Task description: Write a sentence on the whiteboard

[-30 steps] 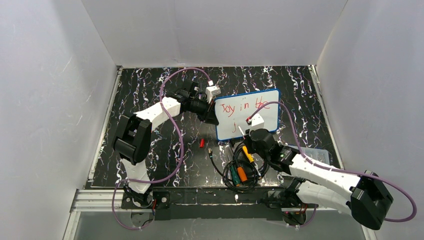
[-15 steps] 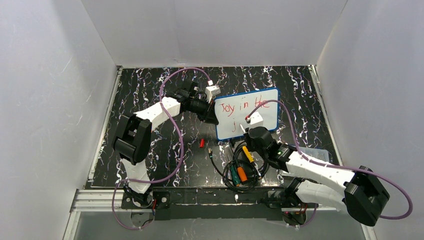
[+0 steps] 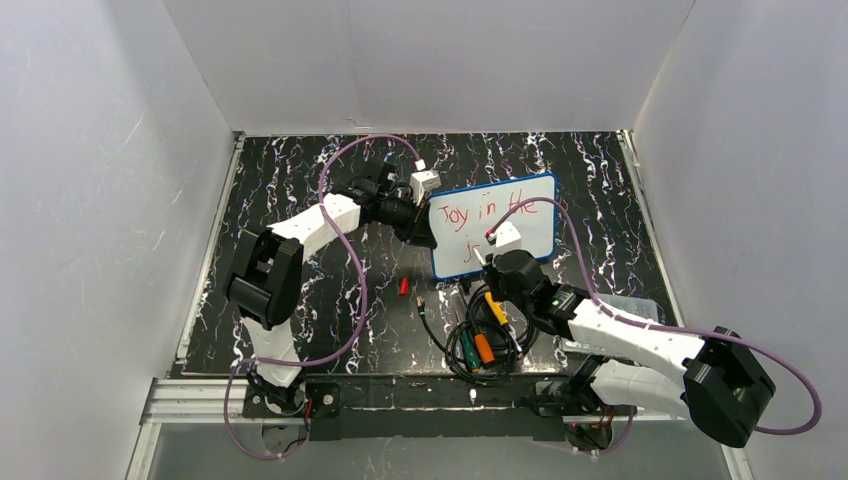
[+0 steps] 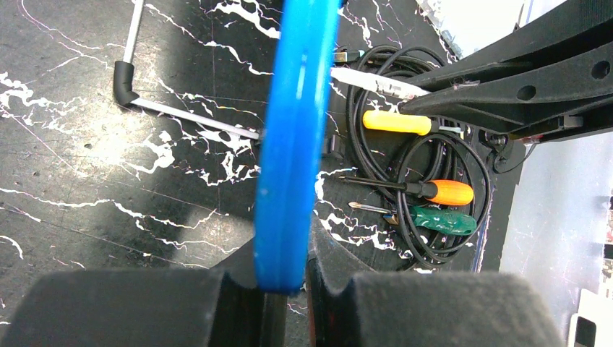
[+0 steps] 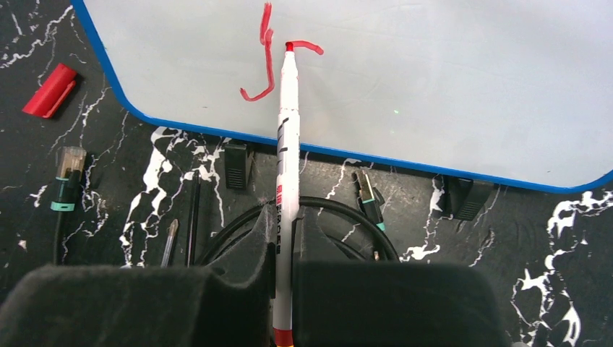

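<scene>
Sentence point(image 5: 269, 65) line two underway: right end effector point(image 5: 284, 231) grips marker point(image 5: 288, 144) on whiteboard point(image 5: 470, 87), left end effector point(image 4: 284, 282) clamps its rim; next, finish letter.

Plain white walls point(image 3: 430, 60) enclose the table point(image 3: 280, 180) (black, veined with white) on three sides, a metal rail point(image 3: 190, 398) along its near edge.

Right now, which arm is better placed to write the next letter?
Right. The right gripper clamps the marker, tip on the whiteboard beside the j. The left gripper only holds the whiteboard's blue rim.
</scene>
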Robot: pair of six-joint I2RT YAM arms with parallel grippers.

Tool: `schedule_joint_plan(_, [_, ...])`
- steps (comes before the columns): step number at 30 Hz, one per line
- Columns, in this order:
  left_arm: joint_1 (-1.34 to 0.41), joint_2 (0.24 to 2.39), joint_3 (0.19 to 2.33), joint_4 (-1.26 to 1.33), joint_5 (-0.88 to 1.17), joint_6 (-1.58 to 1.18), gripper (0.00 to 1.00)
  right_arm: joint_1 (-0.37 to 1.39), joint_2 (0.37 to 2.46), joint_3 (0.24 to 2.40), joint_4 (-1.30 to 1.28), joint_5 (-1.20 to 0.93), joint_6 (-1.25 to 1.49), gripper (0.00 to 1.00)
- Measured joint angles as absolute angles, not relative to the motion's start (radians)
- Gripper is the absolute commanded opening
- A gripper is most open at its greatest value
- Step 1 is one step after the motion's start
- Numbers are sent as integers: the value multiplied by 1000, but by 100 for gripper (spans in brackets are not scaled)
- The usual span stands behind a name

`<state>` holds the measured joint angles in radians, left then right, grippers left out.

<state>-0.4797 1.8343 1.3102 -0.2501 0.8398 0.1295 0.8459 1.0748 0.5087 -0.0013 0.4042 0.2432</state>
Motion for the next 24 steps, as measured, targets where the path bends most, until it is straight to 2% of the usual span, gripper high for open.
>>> schedule_joint_plan(11, [-480,1834,1310,-251,841,130,0,846,1061,477,-9,389,291,1])
schedule_joint_plan(24, [-480,1834,1310,-251,846,130,0,846,1041,485,-44,469,283,1])
